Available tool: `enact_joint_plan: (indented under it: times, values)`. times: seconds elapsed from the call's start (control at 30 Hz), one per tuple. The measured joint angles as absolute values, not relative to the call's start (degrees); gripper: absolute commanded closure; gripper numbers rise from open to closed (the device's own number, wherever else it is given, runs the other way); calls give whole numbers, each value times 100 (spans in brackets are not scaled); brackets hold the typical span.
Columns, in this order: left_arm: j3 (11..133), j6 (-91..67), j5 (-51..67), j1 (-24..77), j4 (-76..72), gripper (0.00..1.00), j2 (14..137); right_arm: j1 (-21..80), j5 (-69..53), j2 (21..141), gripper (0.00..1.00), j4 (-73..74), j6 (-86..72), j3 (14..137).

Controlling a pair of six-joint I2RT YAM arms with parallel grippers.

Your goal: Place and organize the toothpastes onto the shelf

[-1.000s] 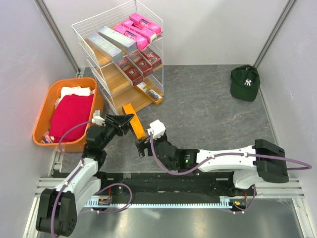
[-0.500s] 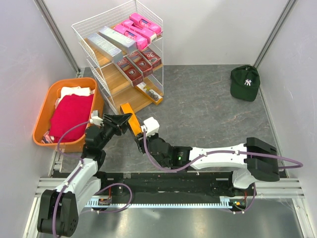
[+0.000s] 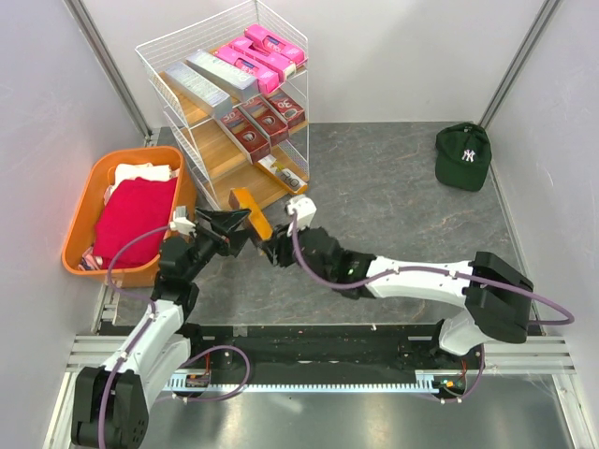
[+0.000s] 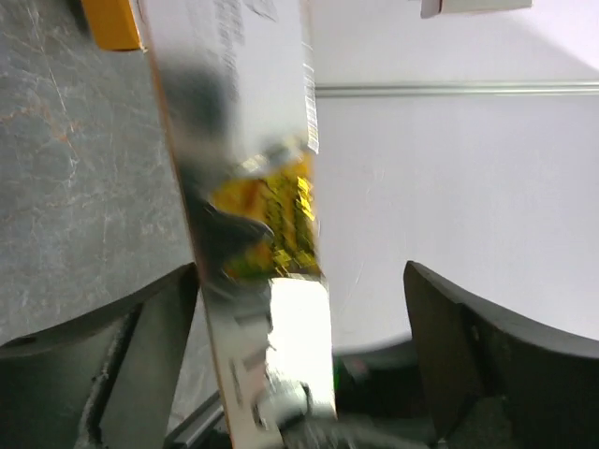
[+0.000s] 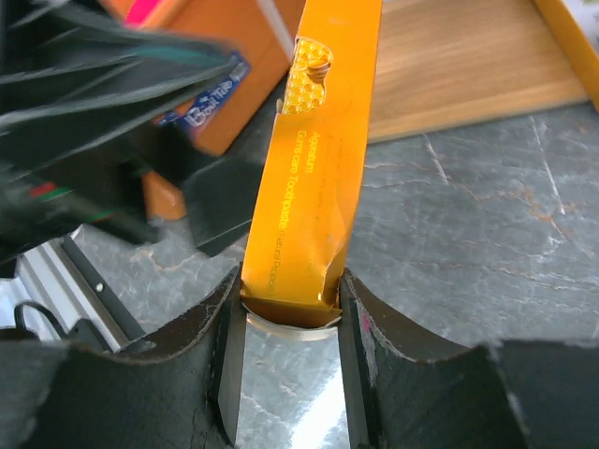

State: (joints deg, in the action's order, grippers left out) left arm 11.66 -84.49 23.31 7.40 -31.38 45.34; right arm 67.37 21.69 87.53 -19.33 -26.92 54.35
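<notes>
With right pincer (image 5: 288,301) clamped on gold toothpaste (image 5: 316,168), left pincer (image 4: 299,316) spread wide: draw clear, slide level onto shelf (image 3: 223,163), lowest board.

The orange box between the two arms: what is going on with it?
It looks like a handover. The right gripper is shut on one end of the orange toothpaste box, while the left gripper has its jaws wide open around it. The box is just in front of the shelf, not yet on it.
</notes>
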Motion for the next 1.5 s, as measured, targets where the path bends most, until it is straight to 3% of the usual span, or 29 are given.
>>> enact_joint_plan:
  times: [0.4,0.67,1.5]
  values:
    - [2703,-6796,2423,749,-532,0,3802,4683,-701,8739,84,-2976,-4401,4532]
    - [3592,-5594,1837,749,943,0,3356,3946,-2088,9998,85,-4644,-5618,4515]
    - [3680,-5037,1610,749,1498,0,3057,3573,-2128,12634,86,-5697,-6855,6184]
